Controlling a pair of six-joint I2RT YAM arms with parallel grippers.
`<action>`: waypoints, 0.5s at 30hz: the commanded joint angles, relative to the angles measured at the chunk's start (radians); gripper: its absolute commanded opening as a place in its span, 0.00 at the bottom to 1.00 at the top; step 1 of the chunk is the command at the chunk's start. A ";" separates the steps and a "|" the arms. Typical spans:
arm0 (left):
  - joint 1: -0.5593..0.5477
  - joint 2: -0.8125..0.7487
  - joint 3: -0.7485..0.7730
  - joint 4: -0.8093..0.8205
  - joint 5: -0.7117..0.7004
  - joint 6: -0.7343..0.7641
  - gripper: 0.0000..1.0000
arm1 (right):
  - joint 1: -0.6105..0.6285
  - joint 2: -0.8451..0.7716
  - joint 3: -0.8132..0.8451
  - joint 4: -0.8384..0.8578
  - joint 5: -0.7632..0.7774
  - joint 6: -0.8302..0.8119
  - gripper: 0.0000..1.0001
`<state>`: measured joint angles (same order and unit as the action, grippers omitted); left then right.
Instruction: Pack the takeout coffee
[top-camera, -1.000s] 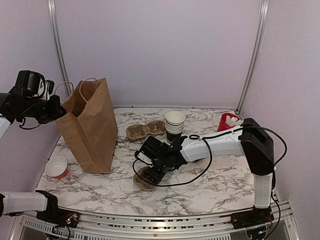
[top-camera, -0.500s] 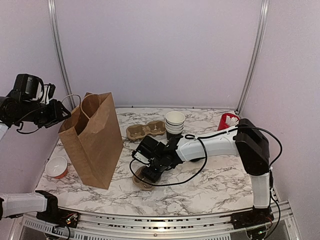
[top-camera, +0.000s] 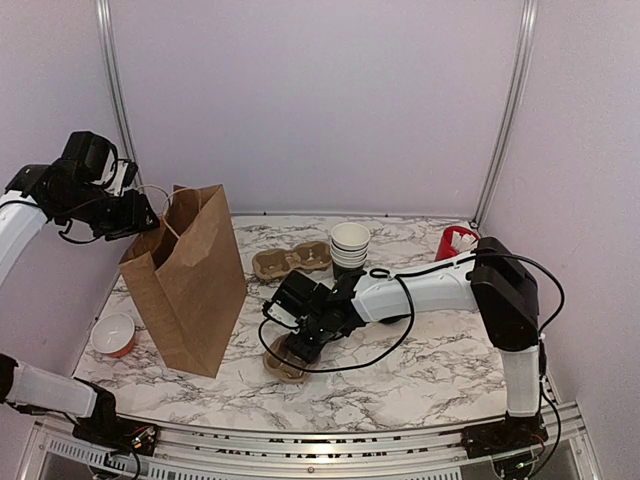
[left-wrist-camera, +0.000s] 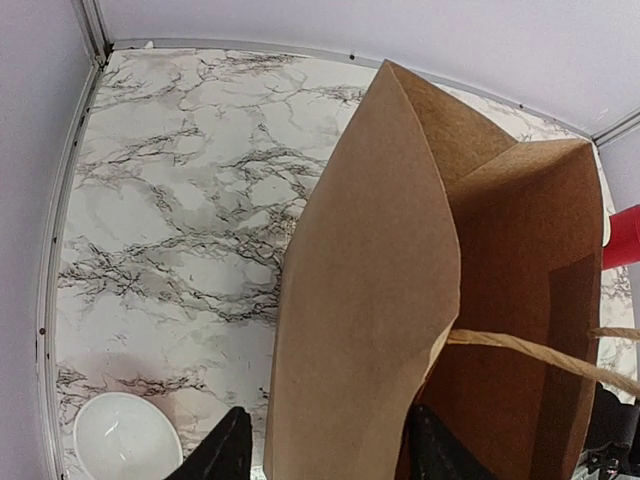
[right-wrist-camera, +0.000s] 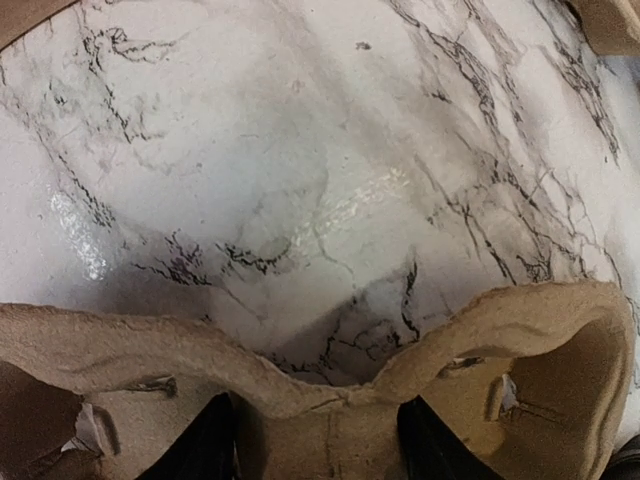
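the left hand is up at the rim of the brown paper bag, 1 finger either side of its side wall, likely to hold the mouth open for loading; whether it's pinching i can't tell. the right hand straddles the edge of the pulp cup carrier on the table, fingers apart, grip equally unclear. the takeout coffee i can't spot in any view, perhaps hidden behind the right arm.

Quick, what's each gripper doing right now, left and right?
Left gripper: open, fingers astride the paper bag rim.
Right gripper: astride the cup carrier rim; grip cannot be told.
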<state>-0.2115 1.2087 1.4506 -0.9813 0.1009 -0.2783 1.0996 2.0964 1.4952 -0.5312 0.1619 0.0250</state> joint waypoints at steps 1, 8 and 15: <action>-0.011 0.033 0.042 -0.053 -0.012 0.052 0.52 | 0.003 -0.028 0.013 0.019 -0.009 -0.006 0.54; -0.041 0.068 0.059 -0.062 -0.042 0.071 0.29 | 0.004 -0.029 0.008 0.020 -0.007 -0.009 0.63; -0.050 0.066 0.097 -0.064 -0.080 0.097 0.00 | 0.006 -0.023 0.018 0.018 -0.004 -0.019 0.57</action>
<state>-0.2562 1.2709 1.5139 -0.9993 0.0650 -0.2104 1.1011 2.0960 1.4952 -0.5308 0.1608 0.0177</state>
